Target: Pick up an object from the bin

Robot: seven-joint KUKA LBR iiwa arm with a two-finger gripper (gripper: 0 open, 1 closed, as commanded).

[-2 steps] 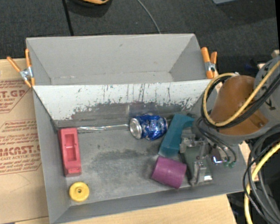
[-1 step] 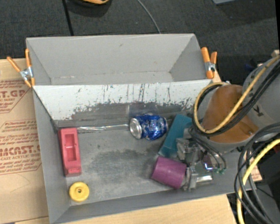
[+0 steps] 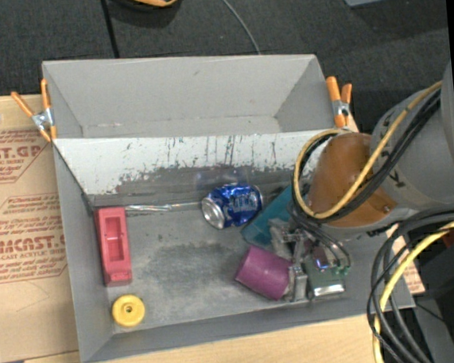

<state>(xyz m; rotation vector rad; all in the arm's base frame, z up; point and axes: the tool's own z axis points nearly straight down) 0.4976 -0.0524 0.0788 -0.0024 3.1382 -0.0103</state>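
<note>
Camera view from above: the gripper (image 3: 301,269) is being held low in the lower right of the grey bin (image 3: 179,261), right against the right end of a purple cup (image 3: 261,272) that is lying on its side. How far the gripper is being opened, and whether the cup is being gripped, cannot be told. A teal object (image 3: 264,215) is lying just above the cup, partly covered by the arm, with a crushed blue can (image 3: 231,205) beside it toward the frame's centre. A pink block (image 3: 113,245) and a yellow disc (image 3: 128,310) are lying close together at the left.
</note>
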